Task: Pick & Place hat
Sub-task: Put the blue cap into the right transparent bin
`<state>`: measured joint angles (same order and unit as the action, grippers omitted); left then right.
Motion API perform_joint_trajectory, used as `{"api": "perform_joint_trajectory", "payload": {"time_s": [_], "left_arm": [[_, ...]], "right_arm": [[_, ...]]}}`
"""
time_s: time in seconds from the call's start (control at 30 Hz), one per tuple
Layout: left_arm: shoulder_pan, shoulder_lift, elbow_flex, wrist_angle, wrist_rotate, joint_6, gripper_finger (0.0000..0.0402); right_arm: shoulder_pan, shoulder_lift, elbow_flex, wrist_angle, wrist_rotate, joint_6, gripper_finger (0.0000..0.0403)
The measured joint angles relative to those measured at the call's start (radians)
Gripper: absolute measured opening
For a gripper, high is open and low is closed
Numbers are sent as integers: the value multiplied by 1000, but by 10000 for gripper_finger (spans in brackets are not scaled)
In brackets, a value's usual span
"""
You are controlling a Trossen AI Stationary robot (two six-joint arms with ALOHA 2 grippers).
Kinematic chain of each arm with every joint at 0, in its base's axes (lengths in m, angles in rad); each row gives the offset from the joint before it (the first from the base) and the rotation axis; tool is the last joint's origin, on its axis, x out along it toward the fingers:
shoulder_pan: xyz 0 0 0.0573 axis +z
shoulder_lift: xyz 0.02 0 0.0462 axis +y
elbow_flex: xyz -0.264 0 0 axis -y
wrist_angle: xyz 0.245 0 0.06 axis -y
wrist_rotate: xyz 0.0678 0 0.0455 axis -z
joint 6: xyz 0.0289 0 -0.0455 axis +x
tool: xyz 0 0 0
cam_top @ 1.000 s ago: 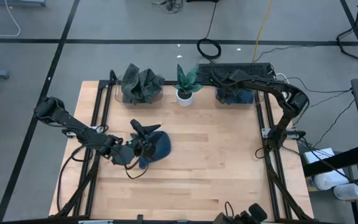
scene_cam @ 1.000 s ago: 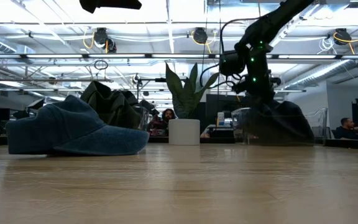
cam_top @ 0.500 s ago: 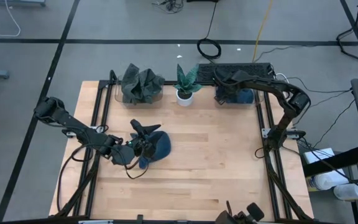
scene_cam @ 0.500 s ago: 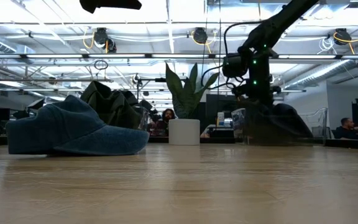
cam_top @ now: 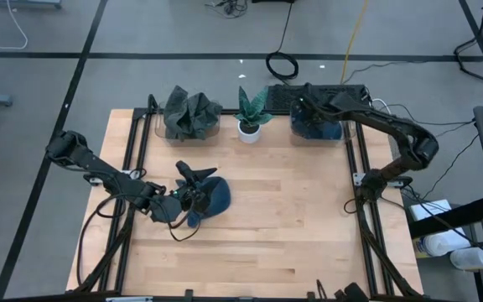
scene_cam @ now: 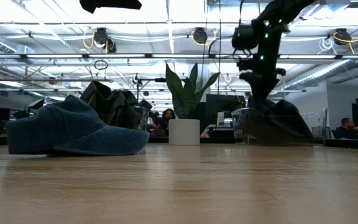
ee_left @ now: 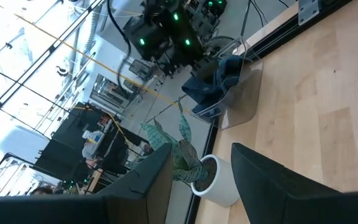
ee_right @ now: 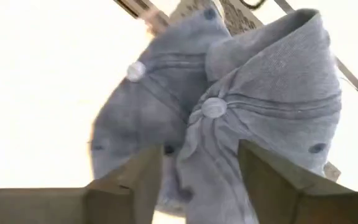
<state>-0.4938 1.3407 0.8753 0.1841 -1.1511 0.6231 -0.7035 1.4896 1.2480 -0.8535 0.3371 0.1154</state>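
Observation:
A blue denim hat [cam_top: 214, 196] [scene_cam: 73, 132] rests on its brim and lower edge on the wooden table [cam_top: 292, 226], left of the middle. My left gripper [cam_top: 196, 174] [ee_left: 194, 193] [scene_cam: 110, 5] hovers above it, pointing level, open with nothing between its fingers. At the far right, a clear bin [cam_top: 317, 127] [scene_cam: 278, 124] holds more blue hats [ee_right: 229, 112]. My right gripper [cam_top: 305, 99] [scene_cam: 258, 65] [ee_right: 201, 180] stands above those hats, slanting down, open, its fingers clear of them.
A second bin [cam_top: 191, 116] of dark green hats stands at the far left. A small plant in a white pot [cam_top: 250, 117] [scene_cam: 185, 124] stands between the two bins. Black rails [cam_top: 355, 193] run along the table's left and right sides.
My right gripper has risen out of the right bin to a place above its hats, and its arm has swung outward toward the table's right edge. The hats stay in the bin. The hat on the table has not moved.

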Motion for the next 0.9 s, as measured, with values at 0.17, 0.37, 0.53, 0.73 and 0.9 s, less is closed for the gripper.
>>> {"api": "perform_joint_trajectory", "payload": {"time_s": [0.17,0.37,0.53,0.73,0.9], "left_arm": [[0,0,0,1,0,0,168],[0,0,0,48,-1,-42,172],[0,0,0,76,-1,-57,203],[0,0,0,76,-1,-75,259],[0,-12,0,76,7,-145,301]], "right_arm": [[48,-82,0,-10,-3,3,251],[130,-180,0,12,-17,11,291],[201,-256,0,75,-95,-5,307],[309,-313,0,180,-187,-4,307],[436,-347,-58,393,-251,-32,303]]}}
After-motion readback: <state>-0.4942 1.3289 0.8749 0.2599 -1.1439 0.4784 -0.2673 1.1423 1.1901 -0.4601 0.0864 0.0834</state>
